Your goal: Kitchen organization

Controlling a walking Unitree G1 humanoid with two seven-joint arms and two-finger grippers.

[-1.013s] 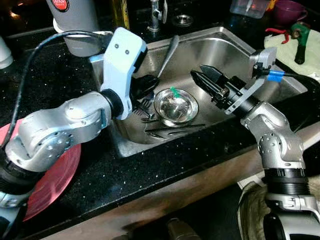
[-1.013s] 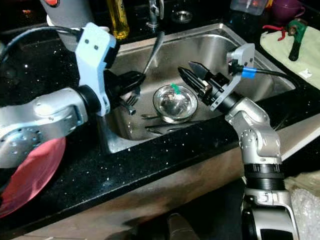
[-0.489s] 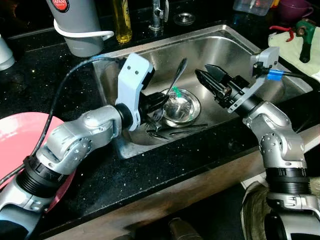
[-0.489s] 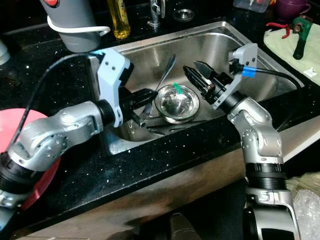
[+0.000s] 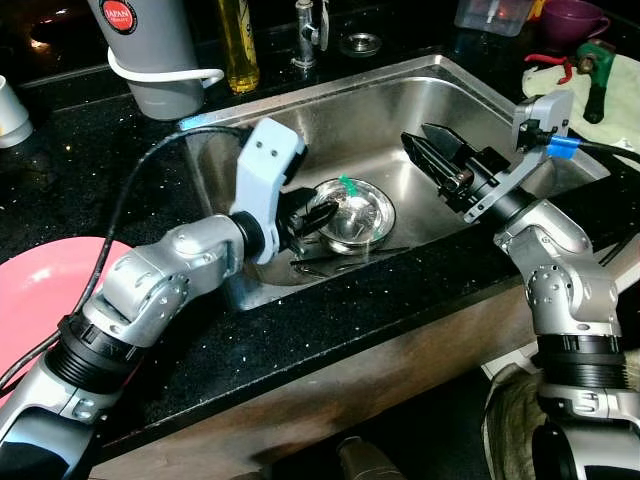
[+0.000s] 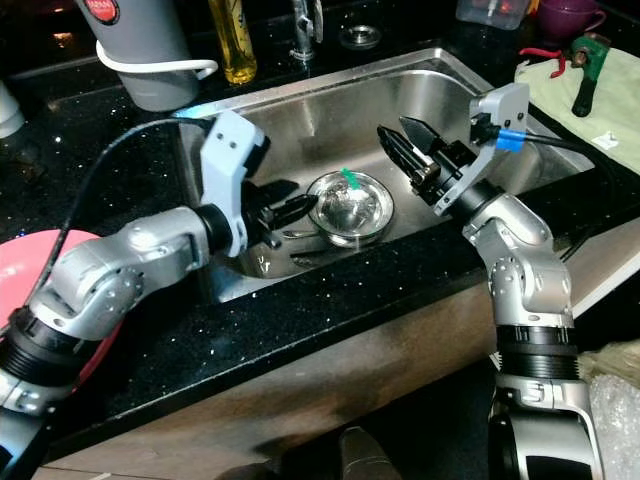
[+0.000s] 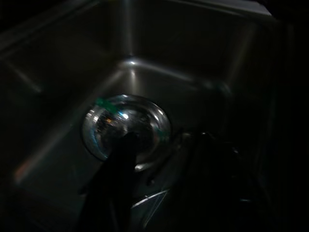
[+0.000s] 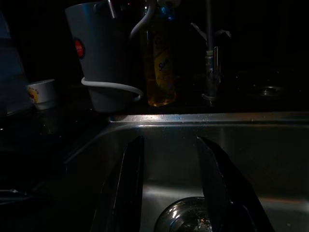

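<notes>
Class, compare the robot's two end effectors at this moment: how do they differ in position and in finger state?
The left end effector reaches low into the sink, its tips by the steel bowl; the right end effector hovers higher, above the basin. The right end effector's fingers are plainly spread apart in the right wrist view; the left one's spacing is too dark to judge. Both have black fingers, the left's pointing toward the bowl, the right's toward the back of the sink.

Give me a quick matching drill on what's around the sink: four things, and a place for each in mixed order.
Things:
1. steel bowl
2. pink plate
3. yellow bottle
4. purple cup

Places:
A. counter behind the sink, beside the tap
B. on the sink floor, by the left gripper
C. far right corner of the counter
D. counter left of the sink, under the left arm

Pairs: 1-B, 2-D, 3-A, 4-C
</notes>
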